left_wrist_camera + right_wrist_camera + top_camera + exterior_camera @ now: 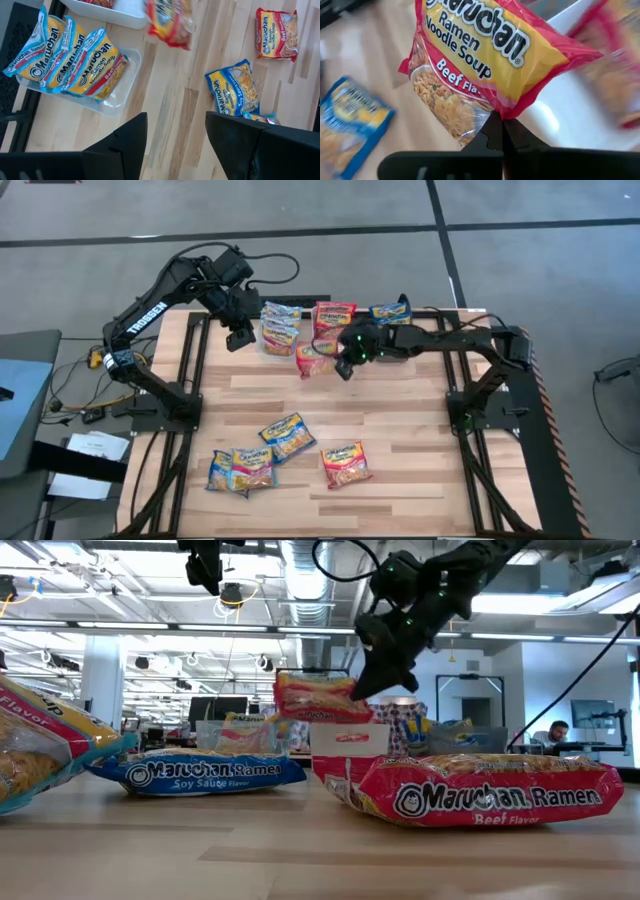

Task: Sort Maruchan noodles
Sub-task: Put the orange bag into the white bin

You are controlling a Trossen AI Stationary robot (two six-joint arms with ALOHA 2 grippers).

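1. Two arms are working over the wooden table (400, 430); the right gripper (345, 365) is hanging above the far middle of the table, its fingers pressed together on one edge of a red Beef packet (485, 65)
2. Held packet is dangling clear of the tabletop in the low view, just in front of the white bin (350, 738)
3. Left gripper (175, 135) is hovering over the far left of the table with its fingers spread, holding nothing
4. Clear bin (117, 95) under the left wrist camera is holding several blue-edged Maruchan packets (65, 60) standing side by side
5. White bin is already carrying red packets (334, 315); a third bin further right is holding a blue-and-yellow packet (390, 311)
6. Four packets are lying loose on the near half of the table: a Soy Sauce packet (286, 435), two overlapping packets (240, 470) at near left, and a second Beef packet (345, 464) a little apart to their right
7. Person (556, 733) is sitting in the room behind, at far right in the low view
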